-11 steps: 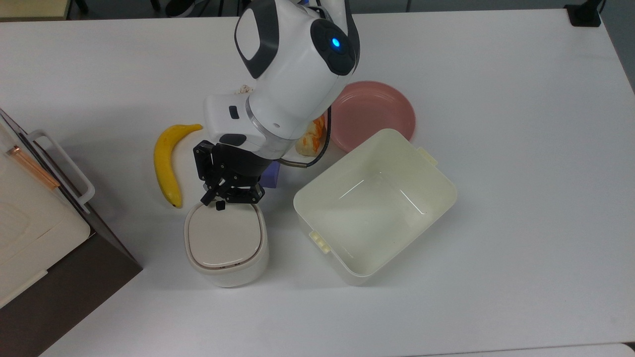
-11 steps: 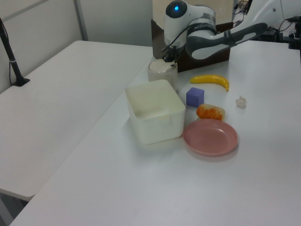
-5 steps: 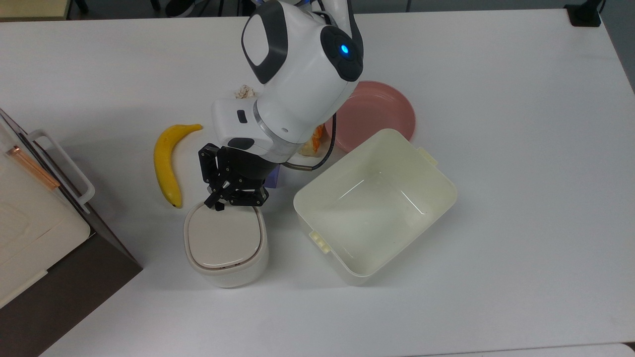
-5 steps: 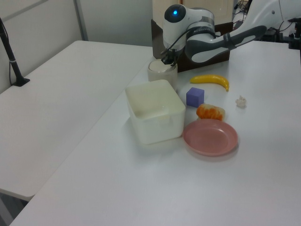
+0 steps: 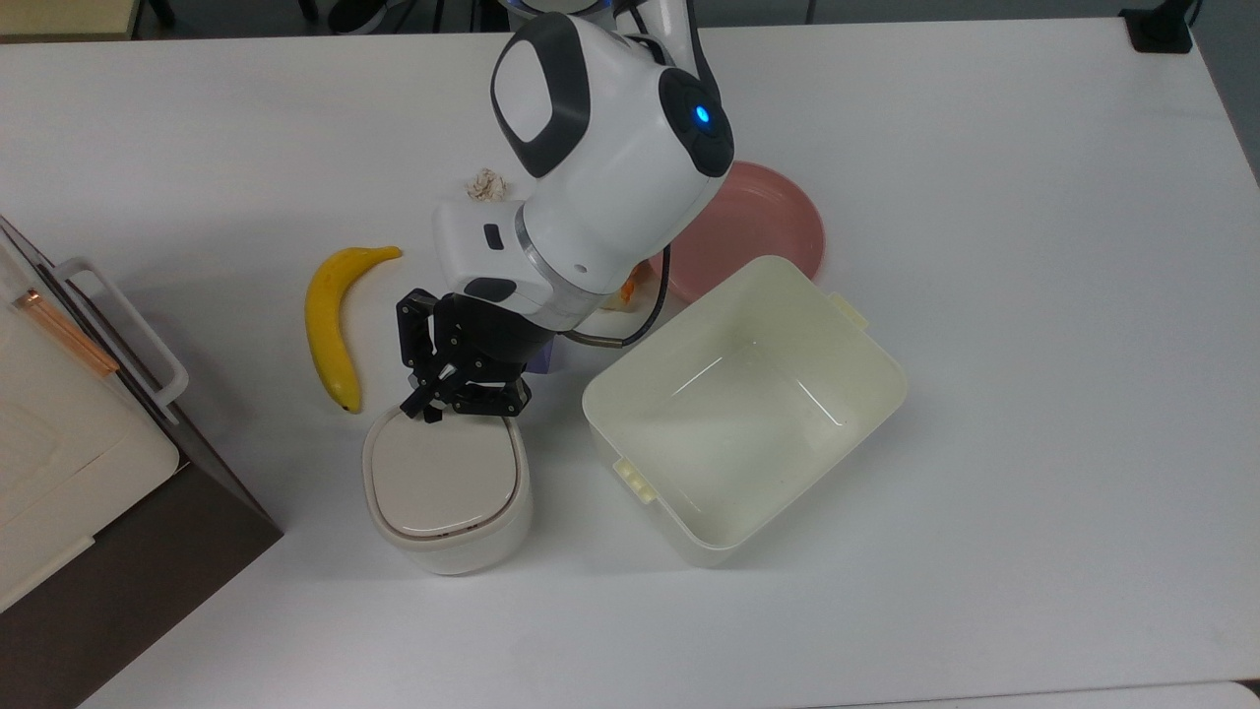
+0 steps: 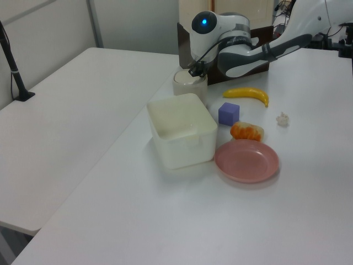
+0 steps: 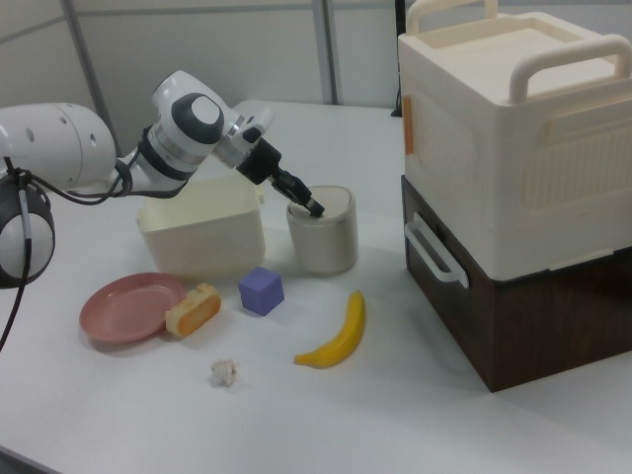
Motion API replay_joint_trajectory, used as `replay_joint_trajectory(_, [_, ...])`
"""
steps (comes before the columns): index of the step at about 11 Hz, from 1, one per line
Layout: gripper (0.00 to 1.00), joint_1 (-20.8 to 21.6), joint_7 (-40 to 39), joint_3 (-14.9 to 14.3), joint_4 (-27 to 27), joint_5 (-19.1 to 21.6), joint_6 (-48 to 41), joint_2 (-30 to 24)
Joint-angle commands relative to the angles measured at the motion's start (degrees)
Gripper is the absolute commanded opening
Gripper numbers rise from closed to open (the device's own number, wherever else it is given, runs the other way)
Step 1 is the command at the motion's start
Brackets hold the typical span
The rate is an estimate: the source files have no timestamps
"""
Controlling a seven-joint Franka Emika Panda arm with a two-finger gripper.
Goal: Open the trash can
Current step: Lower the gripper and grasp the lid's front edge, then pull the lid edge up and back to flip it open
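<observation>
Directly beneath the gripper point(image 5: 448, 407) sat the trash can point(image 5: 448, 492), its flat beige lid point(image 5: 441, 473) closed; the black fingertips met the lid's rear edge, nearest the arm. The fingers looked drawn close together and held nothing. Just behind the gripper, partly under the wrist, stood a purple cube point(image 7: 262, 290). To the gripper's left in the top view lay a banana point(image 5: 330, 325), and to its right in the top view stood a large lidless cream tub point(image 5: 743, 409). Farther off, toward the arm's base, rested an orange food piece point(image 6: 246, 131), a pink plate point(image 5: 758, 222) and a small crumpled white scrap point(image 5: 484, 184).
</observation>
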Motion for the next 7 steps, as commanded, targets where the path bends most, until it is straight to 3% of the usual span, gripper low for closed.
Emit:
replay_joint_trajectory(1, [0.00, 0.2, 2.7, 0.6, -1.8, -1.3, 0.9, 0.2])
replay_joint_trajectory(3, [0.00, -0.5, 2.7, 0.7, 0.9, 0.2, 1.0, -0.3])
replay_joint_trajectory(5, [0.00, -2.7, 2.1, 0.4, 3.0, 8.4, 2.0, -1.9])
replay_joint_trajectory(7, [0.00, -4.7, 1.5, 0.3, 3.7, 13.2, 3.9, -3.5])
